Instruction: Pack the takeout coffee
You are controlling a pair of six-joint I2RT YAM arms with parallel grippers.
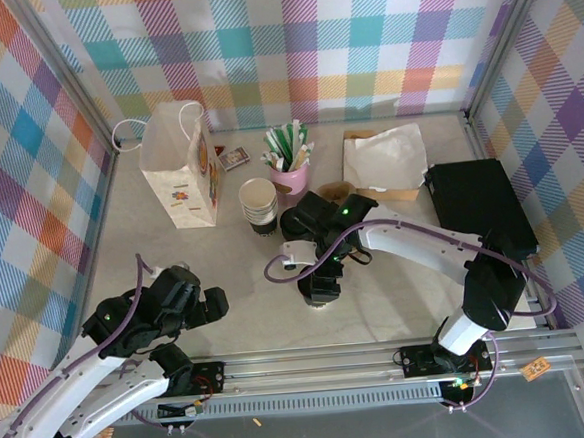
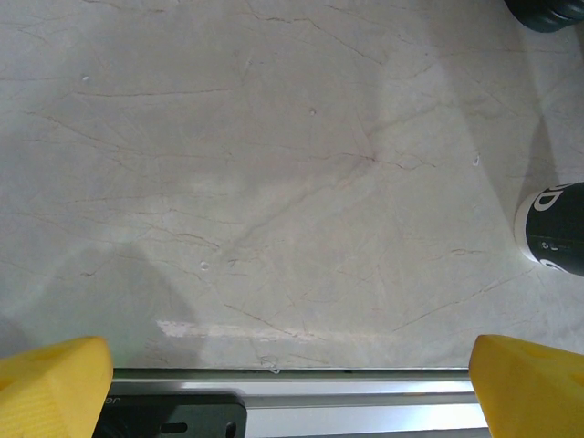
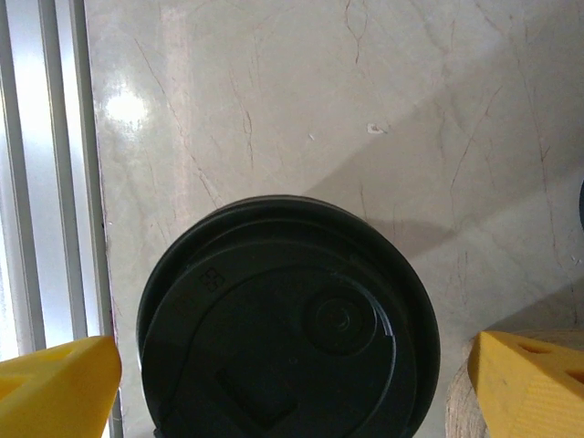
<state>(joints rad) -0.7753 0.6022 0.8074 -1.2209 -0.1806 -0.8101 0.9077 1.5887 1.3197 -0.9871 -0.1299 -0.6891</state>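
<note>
The upright coffee cup (image 3: 283, 328) stands near the table's front edge, straight below the right gripper (image 3: 292, 388), whose jaws gape wide on either side of its lid, grasping nothing.

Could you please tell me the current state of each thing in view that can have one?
takeout coffee: upright, lid on, not gripped
right fingers: open, one on either side of the coffee's lid
left fingers: open, holding nothing
paper bag: standing upright
stack of paper cups: upright, lidless
pink cup: upright, full
</note>
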